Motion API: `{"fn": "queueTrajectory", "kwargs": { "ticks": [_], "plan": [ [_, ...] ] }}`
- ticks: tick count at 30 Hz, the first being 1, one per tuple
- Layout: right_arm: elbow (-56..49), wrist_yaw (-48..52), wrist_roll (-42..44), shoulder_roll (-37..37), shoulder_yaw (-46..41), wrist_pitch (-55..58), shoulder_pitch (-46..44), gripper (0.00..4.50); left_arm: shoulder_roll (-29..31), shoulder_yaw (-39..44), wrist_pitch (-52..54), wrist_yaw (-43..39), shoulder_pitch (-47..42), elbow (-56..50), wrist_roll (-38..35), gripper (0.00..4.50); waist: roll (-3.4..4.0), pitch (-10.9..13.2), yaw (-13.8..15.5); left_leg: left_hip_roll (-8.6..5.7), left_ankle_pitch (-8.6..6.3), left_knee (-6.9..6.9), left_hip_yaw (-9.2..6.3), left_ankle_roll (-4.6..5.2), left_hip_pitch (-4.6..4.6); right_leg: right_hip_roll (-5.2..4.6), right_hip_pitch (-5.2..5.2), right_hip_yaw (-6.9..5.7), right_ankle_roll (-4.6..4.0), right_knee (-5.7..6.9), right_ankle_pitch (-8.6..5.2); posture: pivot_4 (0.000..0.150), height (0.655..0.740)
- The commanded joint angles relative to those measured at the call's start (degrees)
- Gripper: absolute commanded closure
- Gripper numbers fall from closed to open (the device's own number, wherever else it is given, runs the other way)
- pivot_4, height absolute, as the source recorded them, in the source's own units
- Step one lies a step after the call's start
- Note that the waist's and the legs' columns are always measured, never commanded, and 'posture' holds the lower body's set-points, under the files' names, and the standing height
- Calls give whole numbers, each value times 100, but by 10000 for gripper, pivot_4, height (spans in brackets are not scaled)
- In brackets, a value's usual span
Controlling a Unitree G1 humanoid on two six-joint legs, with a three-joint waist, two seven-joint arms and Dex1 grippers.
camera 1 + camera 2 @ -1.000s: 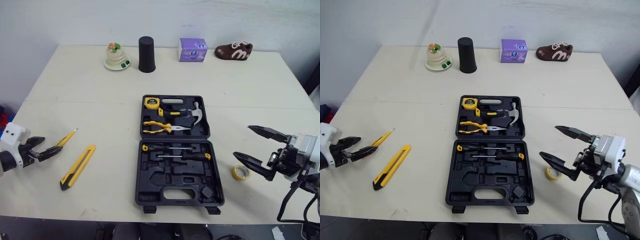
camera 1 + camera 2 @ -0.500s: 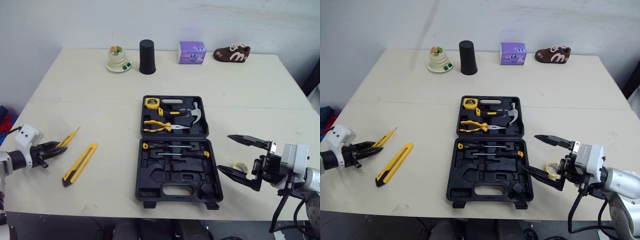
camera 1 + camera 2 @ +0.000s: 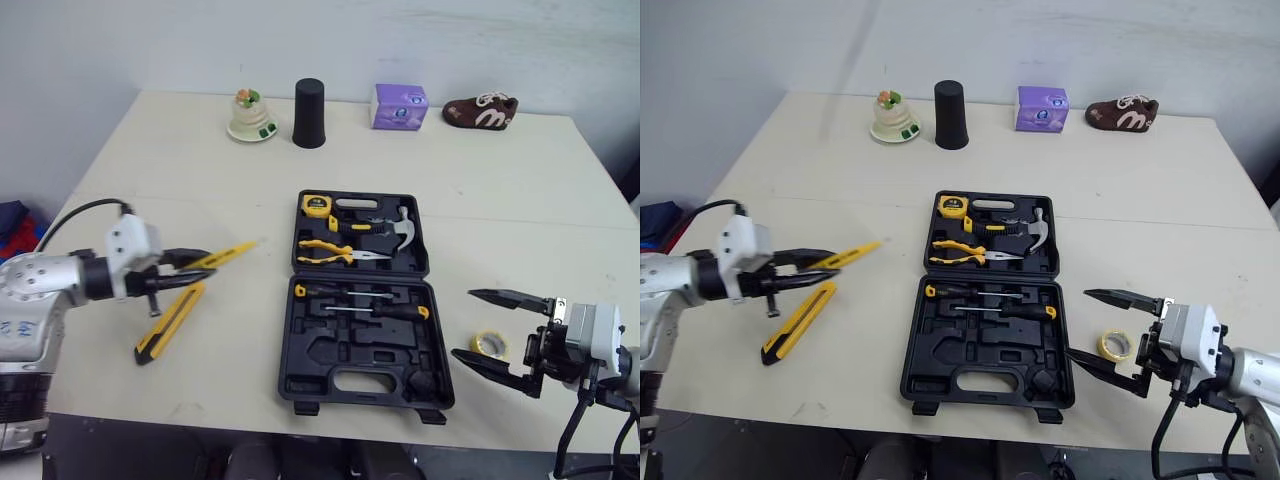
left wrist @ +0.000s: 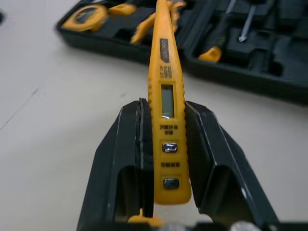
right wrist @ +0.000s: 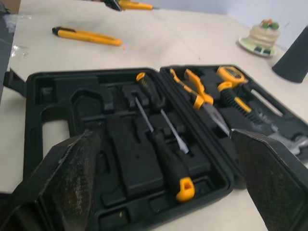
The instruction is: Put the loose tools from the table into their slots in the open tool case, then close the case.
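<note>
One big desk (image 3: 200,170) holds one open black tool case (image 3: 320,350) in its middle. Inside lie one hammer (image 3: 400,228), one pair of pliers (image 3: 335,251), two screwdrivers (image 3: 370,308) and one tape measure (image 3: 317,206). One yellow knife (image 3: 170,320) lies left of the case. The left gripper (image 3: 195,270) squeezes one yellow tester pen (image 3: 222,254), near the knife. The right gripper (image 3: 465,323) is spread wide, right of the case, with one small tape roll (image 3: 488,344) just beside it.
</note>
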Motion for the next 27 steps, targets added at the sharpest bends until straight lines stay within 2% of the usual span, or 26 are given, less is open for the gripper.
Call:
{"fn": "queueTrajectory", "kwargs": {
  "ticks": [1, 4, 7, 12, 20, 27],
  "plan": [
    [-96, 86, 30, -44, -345, -100, 168, 0, 28, -704, 794, 137, -265, -1240, -55, 39528, 1, 1, -7, 3, 1, 1, 1, -2, 0, 7, 0, 14, 0, -1, 0, 1500, 7400],
    [-173, 65, -30, -37, -445, -95, 315, 0, 133, -1575, 1862, 294, -869, -1811, 222, 39528, 0, 2, -8, 11, 6, 3, 1, -12, 4, 48, 1, 38, 1, -1, 0, 1500, 7400],
    [-254, 43, -41, -9, -514, -80, 426, 0, -213, -2194, 2593, 670, -1494, -2026, 417, 39528, 6, 6, -8, 18, 16, 10, -14, -22, 11, 71, 9, 50, 3, 5, 3, 1500, 7400],
    [-458, -26, 1, 35, -615, -55, 583, 0, -364, -3290, 2982, 728, -1996, -2082, 1013, 39528, 7, 6, -34, 17, 25, 10, -19, -22, 18, 73, 16, 57, 6, 7, 8, 1500, 7400],
    [-810, -227, -31, 126, -642, -4, 807, 0, -554, -3770, 2878, 762, -2169, -1686, 1501, 39528, 7, 7, 6, 17, 26, 15, -24, -22, 15, 71, 17, 54, 6, 7, 8, 1500, 7400],
    [-961, -375, -72, 177, -620, -1, 936, 0, -783, -3852, 2850, 799, -2174, -1516, 1759, 39528, 7, 7, 12, 15, 26, 19, -31, -19, 17, 67, 27, 50, 5, 6, 8, 1500, 7400]
  ]
}}
